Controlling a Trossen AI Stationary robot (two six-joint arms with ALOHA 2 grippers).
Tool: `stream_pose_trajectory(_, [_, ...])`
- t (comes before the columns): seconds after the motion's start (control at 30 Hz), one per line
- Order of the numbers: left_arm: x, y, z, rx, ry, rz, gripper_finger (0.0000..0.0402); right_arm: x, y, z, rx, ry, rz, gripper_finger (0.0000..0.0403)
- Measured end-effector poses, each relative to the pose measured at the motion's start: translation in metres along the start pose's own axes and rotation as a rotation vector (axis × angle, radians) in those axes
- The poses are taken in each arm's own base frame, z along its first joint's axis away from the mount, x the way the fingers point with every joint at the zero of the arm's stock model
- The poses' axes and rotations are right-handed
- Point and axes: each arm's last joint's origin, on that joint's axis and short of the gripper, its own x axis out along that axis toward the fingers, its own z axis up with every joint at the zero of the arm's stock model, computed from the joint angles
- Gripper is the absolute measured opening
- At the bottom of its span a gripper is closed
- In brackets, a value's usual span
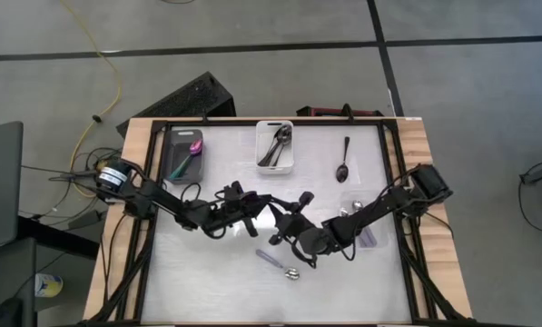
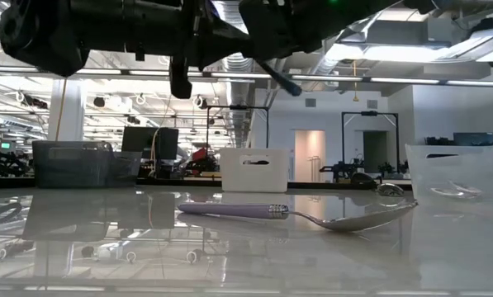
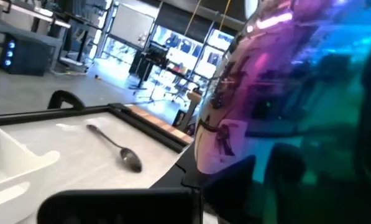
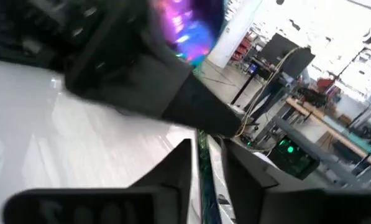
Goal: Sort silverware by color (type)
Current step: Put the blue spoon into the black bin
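White table (image 1: 207, 282) from above, w/ two dark arms meeting mid-table. Left arm (image 1: 162, 195) reaches in from the left, right arm (image 1: 389, 204) from the right. Left gripper (image 1: 255, 216) hangs above the table, clamped shut on an iridescent spoon (image 3: 284, 93); its purple-teal bowl fills the left wrist view. Right gripper (image 1: 284, 229) is just beside it, at the spoon's slim handle; we cannot tell whether it grips. At the far edge, a grey bin (image 1: 172, 145) holds purple-teal spoons (image 1: 191, 156), and a white bin (image 1: 262, 136) beside it holds dark spoons (image 1: 276, 145). A black spoon (image 1: 343, 163) lies alone to the right of the white bin. Near the front, a lilac-handled spoon (image 1: 278, 263) lies flat, approx. below the grippers.
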Motion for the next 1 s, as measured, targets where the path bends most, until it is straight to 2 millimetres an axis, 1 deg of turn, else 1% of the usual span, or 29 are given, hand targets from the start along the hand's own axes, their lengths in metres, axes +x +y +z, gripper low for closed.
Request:
stream_pose_trajectory(0.1, [0.001,-0.001,0.011,0.017,0.020,0.012,0.0000,-0.004,0.001,0.001,-0.041,-0.004,0.011,0.0146])
stream_pose_trajectory(0.23, [0.001,0.002,0.029,0.074,0.112,0.051,0.0000,-0.012,-0.008,0.014,-0.040,-0.024,0.035,0.0205])
stream_pose_trajectory(0.33, [0.002,0.007,0.055,0.136,0.203,0.102,0.0000,-0.021,-0.016,0.017,-0.081,-0.007,0.101,0.0243])
stream_pose_trajectory(0.4, [0.002,0.014,0.079,0.184,0.290,0.166,0.0000,-0.026,-0.023,0.018,-0.061,0.020,0.196,0.0256])
stream_pose_trajectory(0.47, [0.003,0.026,0.103,0.243,0.421,0.255,0.0000,-0.030,-0.031,0.018,-0.017,0.061,0.311,0.0261])
stream_pose_trajectory(0.57, [0.003,0.050,0.141,0.280,0.631,0.401,0.0000,-0.031,-0.036,0.013,0.026,0.137,0.445,0.0263])
stream_pose_trajectory(0.7, [-0.001,0.085,0.188,0.290,0.899,0.607,0.0000,-0.027,-0.036,0.006,0.039,0.199,0.476,0.0263])
stream_pose_trajectory(0.77, [-0.006,0.103,0.206,0.262,1.004,0.700,0.0000,-0.026,-0.034,0.003,0.031,0.211,0.476,0.0263])
stream_pose_trajectory(0.83, [-0.011,0.121,0.217,0.221,1.101,0.768,0.0000,-0.025,-0.031,-0.001,0.014,0.229,0.485,0.0263])
stream_pose_trajectory(0.9, [-0.016,0.139,0.224,0.183,1.173,0.811,0.0000,-0.023,-0.028,-0.002,0.037,0.231,0.492,0.0262])
stream_pose_trajectory(1.0, [-0.021,0.164,0.225,0.113,1.241,0.863,0.0000,-0.024,-0.026,-0.005,0.032,0.242,0.507,0.0262])
